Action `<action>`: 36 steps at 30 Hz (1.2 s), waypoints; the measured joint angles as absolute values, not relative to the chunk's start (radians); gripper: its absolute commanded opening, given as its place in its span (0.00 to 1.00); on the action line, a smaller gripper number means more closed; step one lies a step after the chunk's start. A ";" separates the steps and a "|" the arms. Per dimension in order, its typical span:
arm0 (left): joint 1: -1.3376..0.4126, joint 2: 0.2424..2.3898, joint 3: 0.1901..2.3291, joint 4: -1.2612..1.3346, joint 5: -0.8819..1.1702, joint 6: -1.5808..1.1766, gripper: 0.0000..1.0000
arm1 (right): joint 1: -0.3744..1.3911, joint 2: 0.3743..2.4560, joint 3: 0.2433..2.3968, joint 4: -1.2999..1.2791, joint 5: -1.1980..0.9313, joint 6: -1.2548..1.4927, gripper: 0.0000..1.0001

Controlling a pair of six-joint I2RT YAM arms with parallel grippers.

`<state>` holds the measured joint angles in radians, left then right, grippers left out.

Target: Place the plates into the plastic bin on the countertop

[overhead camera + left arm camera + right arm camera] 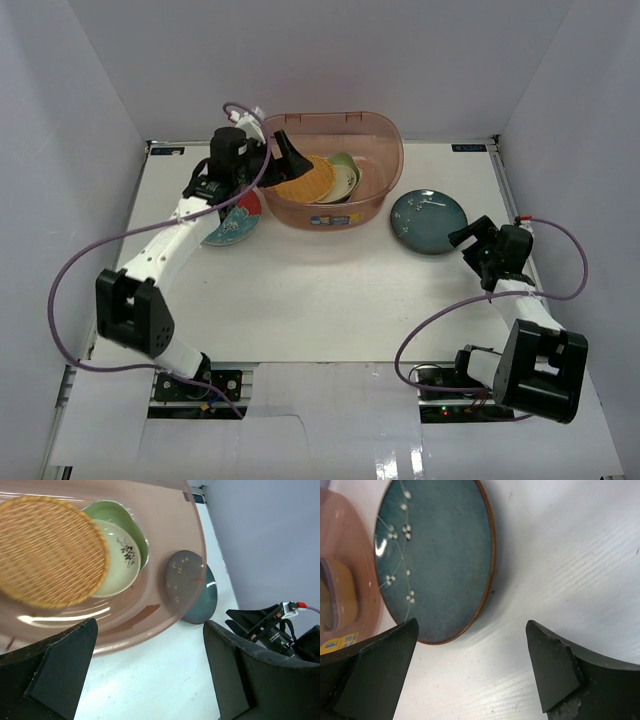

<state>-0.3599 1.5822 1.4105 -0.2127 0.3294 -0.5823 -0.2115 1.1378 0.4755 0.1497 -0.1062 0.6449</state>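
Ahead of the black left gripper point(150, 627), the translucent reddish-brown bin point(170, 515) shows an orange woven-patterned plate point(47, 550), a cream plate point(120, 562) with a dark sprig, and a green plate point(117, 514). Ahead of the right gripper point(472, 625) is a teal plate point(435, 555) with white blossoms and a brown rim.

bin point(385, 150): translucent reddish-brown plastic, smooth; I see glare streaks on the wall
orange plate point(47, 550): fine woven-looking ridges, matt
teal plate point(437, 555): glossy glaze, brown rim
cream plate point(120, 560): smooth, slight sheen
countertop point(560, 555): matt white, faint grain in my right wrist view
right fingers point(555, 665): matt black, rough chipped edges
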 measured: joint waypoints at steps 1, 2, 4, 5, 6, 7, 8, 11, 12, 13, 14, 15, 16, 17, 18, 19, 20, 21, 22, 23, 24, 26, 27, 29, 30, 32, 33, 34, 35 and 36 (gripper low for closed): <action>-0.360 1.524 1.355 -0.211 0.302 -0.576 0.98 | -0.229 1.165 0.457 0.169 -0.126 0.669 0.92; -0.360 1.472 1.308 -0.211 0.274 -0.573 0.98 | -0.239 1.198 0.444 0.190 -0.147 0.689 0.87; -0.360 1.364 1.200 -0.204 0.220 -0.570 0.98 | -0.252 1.268 0.429 0.244 -0.186 0.731 0.79; -0.360 1.314 1.146 -0.207 0.197 -0.570 0.98 | -0.257 1.305 0.421 0.285 -0.207 0.756 0.75; -0.360 1.274 1.099 -0.206 0.178 -0.570 0.98 | -0.260 1.338 0.413 0.328 -0.230 0.779 0.73; -0.360 1.233 1.047 -0.210 0.157 -0.570 0.98 | -0.263 1.378 0.407 0.374 -0.253 0.804 0.70; -0.360 1.198 0.998 -0.219 0.133 -0.570 0.98 | -0.264 1.418 0.400 0.440 -0.282 0.834 0.65; -0.359 1.133 0.875 -0.250 0.073 -0.571 0.98 | -0.267 1.531 0.394 0.615 -0.331 0.921 0.58; -0.359 1.119 0.842 -0.268 0.054 -0.572 0.98 | -0.267 1.573 0.394 0.679 -0.343 0.953 0.49; -0.358 1.110 0.807 -0.289 0.033 -0.572 0.98 | -0.267 1.610 0.394 0.732 -0.350 0.988 0.42; -0.357 1.101 0.779 -0.301 0.015 -0.573 0.98 | -0.267 1.641 0.394 0.776 -0.350 1.016 0.36; -0.357 1.093 0.756 -0.319 -0.005 -0.574 0.98 | -0.267 1.676 0.394 0.811 -0.348 1.044 0.29; -0.356 1.087 0.740 -0.336 -0.022 -0.574 0.98 | -0.267 1.695 0.394 0.840 -0.349 1.071 0.17; -0.356 1.082 0.728 -0.346 -0.037 -0.575 0.98 | -0.267 1.717 0.392 0.852 -0.338 1.087 0.13; -0.356 1.077 0.722 -0.359 -0.051 -0.576 0.98 | -0.267 1.722 0.384 0.867 -0.331 1.105 0.10; -0.356 1.076 0.720 -0.365 -0.061 -0.577 0.98 | -0.267 1.717 0.374 0.881 -0.326 1.124 0.08; -0.356 1.075 0.720 -0.366 -0.070 -0.580 0.98 | -0.267 1.700 0.361 0.893 -0.316 1.136 0.08; -0.356 1.075 0.720 -0.364 -0.075 -0.583 0.98 | -0.264 1.677 0.350 0.888 -0.301 1.138 0.08; -0.356 1.075 0.720 -0.364 -0.078 -0.587 0.98 | -0.265 1.648 0.336 0.873 -0.286 1.135 0.08; -0.356 1.076 0.720 -0.363 -0.080 -0.591 0.98 | -0.267 1.608 0.323 0.846 -0.267 1.129 0.08; -0.356 1.076 0.720 -0.361 -0.081 -0.593 0.98 | -0.269 1.563 0.317 0.807 -0.248 1.117 0.08; -0.362 1.077 0.720 -0.360 -0.091 -0.594 0.98 | -0.273 1.440 0.323 0.685 -0.205 1.068 0.08; -0.366 1.076 0.720 -0.360 -0.096 -0.593 0.98 | -0.273 1.383 0.332 0.635 -0.191 1.045 0.08; -0.378 1.076 0.721 -0.360 -0.108 -0.591 0.98 | -0.273 1.273 0.380 0.538 -0.167 0.995 0.08; -0.384 1.075 0.721 -0.360 -0.117 -0.589 0.98 | -0.271 1.228 0.416 0.500 -0.157 0.970 0.08; -0.397 1.068 0.721 -0.360 -0.131 -0.586 0.98 | -0.265 1.168 0.508 0.444 -0.153 0.925 0.08; -0.404 1.062 0.721 -0.360 -0.140 -0.584 0.98 | -0.257 1.153 0.561 0.429 -0.155 0.905 0.08; -0.410 1.056 0.721 -0.360 -0.147 -0.583 0.98 | -0.244 1.147 0.617 0.415 -0.156 0.886 0.08; -0.418 1.049 0.721 -0.360 -0.152 -0.583 0.98 | -0.224 1.151 0.691 0.395 -0.160 0.862 0.08; -0.428 1.042 0.722 -0.360 -0.160 -0.581 0.98 | -0.191 1.164 0.770 0.379 -0.160 0.831 0.08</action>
<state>-0.4282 1.0420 0.7219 -0.3595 -0.1596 -0.5812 -0.1905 1.1637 0.7700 0.3786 -0.1600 0.8307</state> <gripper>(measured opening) 0.969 0.133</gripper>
